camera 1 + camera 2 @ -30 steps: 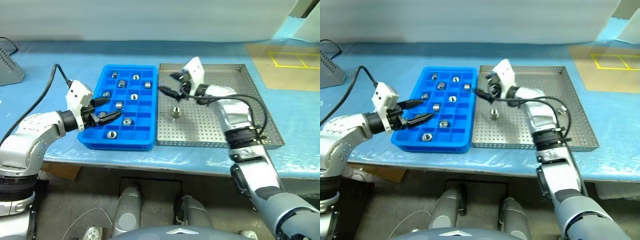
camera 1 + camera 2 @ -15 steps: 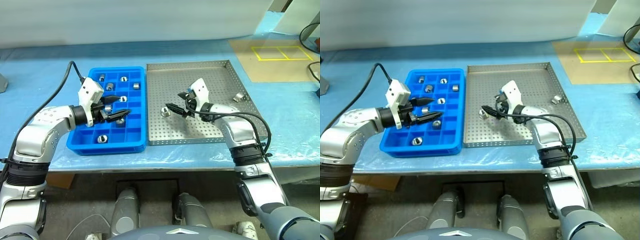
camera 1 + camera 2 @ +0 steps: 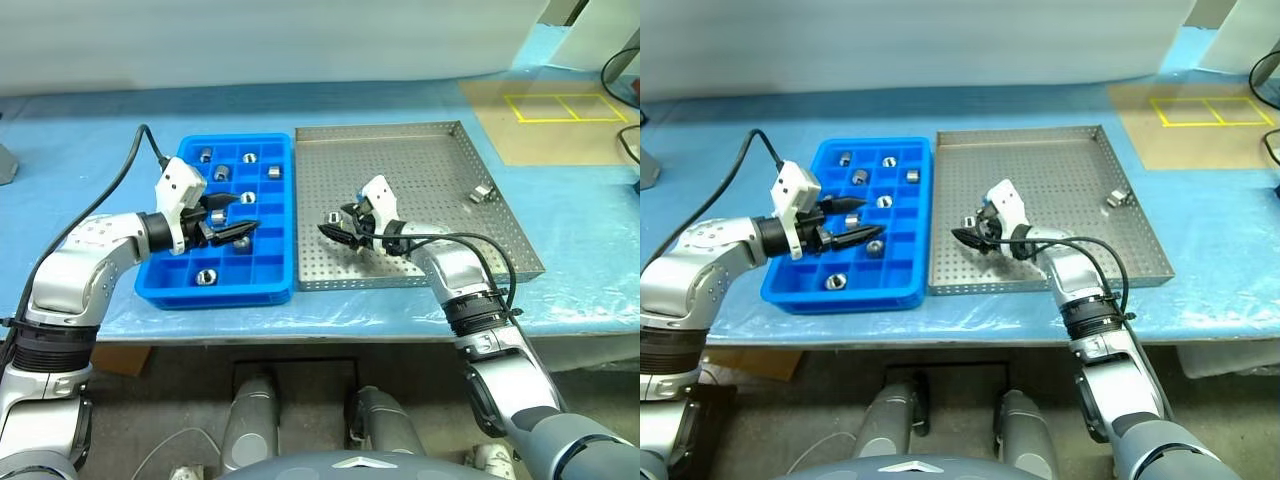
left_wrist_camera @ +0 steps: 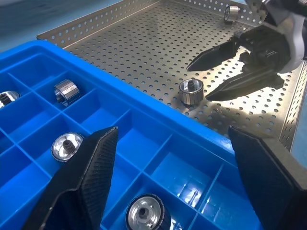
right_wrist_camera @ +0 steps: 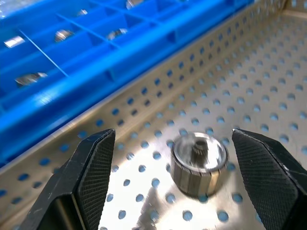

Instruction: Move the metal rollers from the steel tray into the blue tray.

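Note:
One metal roller point(image 5: 199, 163) stands upright on the perforated floor of the steel tray point(image 3: 420, 170), near its left rim. My right gripper point(image 3: 333, 228) is low over that floor and open, with a finger point(image 5: 91, 177) on each side of the roller and not gripping it. A second roller point(image 3: 482, 193) lies by the steel tray's right rim. The blue tray point(image 3: 240, 292) sits against the steel tray's left side and holds several rollers point(image 4: 66, 91) in its compartments. My left gripper point(image 3: 245, 213) hovers open and empty over the blue tray's near right part.
Both trays rest on a table under a blue sheet point(image 3: 90, 130), close to its front edge. A tan mat with yellow lines point(image 3: 555, 110) lies at the far right. A black cable point(image 3: 130, 160) runs from my left wrist.
My right gripper has come down and back to the tray floor and now straddles the roller. The head camera shifted early on. My left gripper has moved a little to the right.

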You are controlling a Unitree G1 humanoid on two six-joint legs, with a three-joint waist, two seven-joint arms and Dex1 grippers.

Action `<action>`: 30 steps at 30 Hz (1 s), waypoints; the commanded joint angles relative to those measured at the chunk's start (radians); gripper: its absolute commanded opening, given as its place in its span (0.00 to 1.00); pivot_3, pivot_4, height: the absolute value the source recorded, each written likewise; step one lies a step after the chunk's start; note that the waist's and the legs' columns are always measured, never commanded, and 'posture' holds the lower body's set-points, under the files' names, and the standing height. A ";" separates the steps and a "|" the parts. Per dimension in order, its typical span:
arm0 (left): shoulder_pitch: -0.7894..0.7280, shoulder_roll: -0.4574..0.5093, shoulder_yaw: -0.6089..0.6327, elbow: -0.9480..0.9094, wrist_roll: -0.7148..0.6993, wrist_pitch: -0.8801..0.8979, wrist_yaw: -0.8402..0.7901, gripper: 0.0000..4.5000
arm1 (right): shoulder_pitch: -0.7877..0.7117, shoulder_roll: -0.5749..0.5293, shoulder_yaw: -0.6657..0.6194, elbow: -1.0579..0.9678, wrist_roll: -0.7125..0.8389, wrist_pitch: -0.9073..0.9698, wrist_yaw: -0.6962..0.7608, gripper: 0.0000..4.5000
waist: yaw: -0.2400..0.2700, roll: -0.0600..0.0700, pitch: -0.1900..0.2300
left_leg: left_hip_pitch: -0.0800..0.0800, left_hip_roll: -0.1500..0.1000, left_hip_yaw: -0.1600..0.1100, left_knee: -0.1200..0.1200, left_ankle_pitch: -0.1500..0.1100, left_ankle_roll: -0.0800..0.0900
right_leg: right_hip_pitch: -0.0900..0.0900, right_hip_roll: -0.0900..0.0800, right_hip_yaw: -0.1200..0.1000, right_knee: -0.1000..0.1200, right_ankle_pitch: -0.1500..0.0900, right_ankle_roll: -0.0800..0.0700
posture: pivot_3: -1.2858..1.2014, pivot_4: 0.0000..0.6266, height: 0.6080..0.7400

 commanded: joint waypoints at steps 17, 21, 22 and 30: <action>-0.017 0.015 0.016 -0.005 0.017 -0.018 -0.015 0.86 | -0.049 0.063 -0.009 0.194 -0.048 -0.198 -0.079 0.44 | -0.001 0.000 0.000 | 0.000 0.000 0.000 0.001 0.000 0.001 | 0.000 0.000 0.000 0.000 0.000 0.000 | 0.52 0.24 1.00; -0.017 0.016 0.017 -0.006 0.019 -0.017 -0.021 0.86 | -0.039 0.054 -0.006 0.146 -0.046 -0.182 -0.059 0.36 | -0.002 0.000 0.000 | 0.000 0.000 0.000 0.001 0.000 0.001 | 0.000 0.000 0.000 0.000 0.000 0.000 | 0.52 0.24 1.00; -0.017 0.015 0.018 -0.006 0.019 -0.017 -0.021 0.86 | -0.046 0.051 -0.005 0.140 -0.054 -0.174 -0.070 0.36 | -0.002 0.000 0.000 | 0.000 0.000 0.000 0.001 0.000 0.001 | 0.000 0.000 0.000 0.000 0.000 0.000 | 0.52 0.24 1.00; -0.026 0.006 0.065 0.002 0.013 -0.017 0.024 0.86 | -0.147 0.081 0.012 -0.064 -0.004 -0.098 -0.013 0.36 | -0.007 0.000 0.000 | 0.000 0.001 0.000 0.001 0.000 0.001 | -0.001 0.001 0.000 0.001 0.000 0.000 | 0.53 0.24 1.00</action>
